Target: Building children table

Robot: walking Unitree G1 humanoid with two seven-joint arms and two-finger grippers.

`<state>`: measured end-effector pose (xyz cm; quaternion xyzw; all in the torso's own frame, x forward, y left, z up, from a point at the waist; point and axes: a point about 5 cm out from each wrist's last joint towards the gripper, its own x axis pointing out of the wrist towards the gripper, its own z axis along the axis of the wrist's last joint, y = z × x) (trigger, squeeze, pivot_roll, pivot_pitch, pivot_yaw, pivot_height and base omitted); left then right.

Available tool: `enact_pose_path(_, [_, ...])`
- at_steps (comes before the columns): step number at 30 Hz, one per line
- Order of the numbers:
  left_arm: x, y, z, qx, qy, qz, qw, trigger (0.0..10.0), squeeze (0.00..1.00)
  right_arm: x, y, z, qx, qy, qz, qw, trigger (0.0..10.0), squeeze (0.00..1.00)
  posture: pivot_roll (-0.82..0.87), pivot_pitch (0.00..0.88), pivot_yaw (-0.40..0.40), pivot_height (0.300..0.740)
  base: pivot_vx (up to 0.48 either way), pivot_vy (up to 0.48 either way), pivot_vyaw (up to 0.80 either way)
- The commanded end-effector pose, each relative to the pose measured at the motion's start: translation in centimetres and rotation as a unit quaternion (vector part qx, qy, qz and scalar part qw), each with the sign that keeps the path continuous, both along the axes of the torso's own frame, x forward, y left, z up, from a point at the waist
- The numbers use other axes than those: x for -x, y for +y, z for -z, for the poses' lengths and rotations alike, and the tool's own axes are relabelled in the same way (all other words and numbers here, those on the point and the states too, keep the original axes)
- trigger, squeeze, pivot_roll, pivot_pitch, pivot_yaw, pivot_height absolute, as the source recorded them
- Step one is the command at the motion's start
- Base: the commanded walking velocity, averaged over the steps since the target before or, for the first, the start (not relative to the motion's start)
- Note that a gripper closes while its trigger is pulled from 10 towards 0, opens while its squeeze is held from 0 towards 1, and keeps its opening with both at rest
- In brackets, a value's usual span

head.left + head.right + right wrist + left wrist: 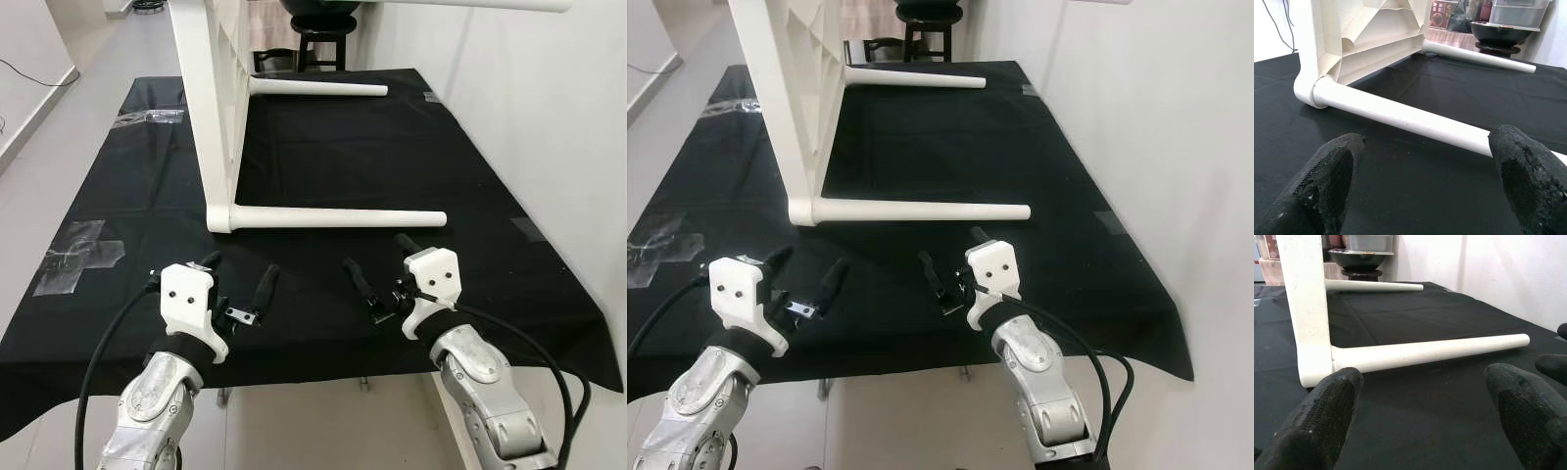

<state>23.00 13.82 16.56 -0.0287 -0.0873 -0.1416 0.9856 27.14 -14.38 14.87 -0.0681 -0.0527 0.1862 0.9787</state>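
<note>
While white table (211, 117) stands tipped on black cloth (392, 157), left gripper (238, 284) and right gripper (384, 266) hover near front edge, fingers apart.

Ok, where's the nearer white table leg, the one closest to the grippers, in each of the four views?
Left eye view: nearer table leg lies across the middle on the black cloth.
Right eye view: it lies across the middle.
Left wrist view: it runs beyond the left gripper.
Right wrist view: it slants beyond the right gripper.
Shared landmark: the white tabletop standing on edge, where the leg joins.
</note>
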Motion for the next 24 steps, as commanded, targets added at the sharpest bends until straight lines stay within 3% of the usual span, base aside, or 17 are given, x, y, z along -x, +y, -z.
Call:
enact_pose_path(1, [-0.08,0.26,0.49,-0.004,0.015,0.002,1.000,10.0,0.00,-0.10,0.02,0.30,0.001,0.009,0.001,1.000,10.0,0.00,0.00,0.115,-0.032,0.740,0.000,0.000,0.00])
enact_pose_path(24, [-0.06,0.22,0.36,0.002,0.014,0.007,1.000,10.0,0.00,-0.17,-0.06,0.37,-0.001,0.012,0.002,1.000,10.0,0.00,-0.01,0.113,-0.036,0.740,0.000,0.000,0.00])
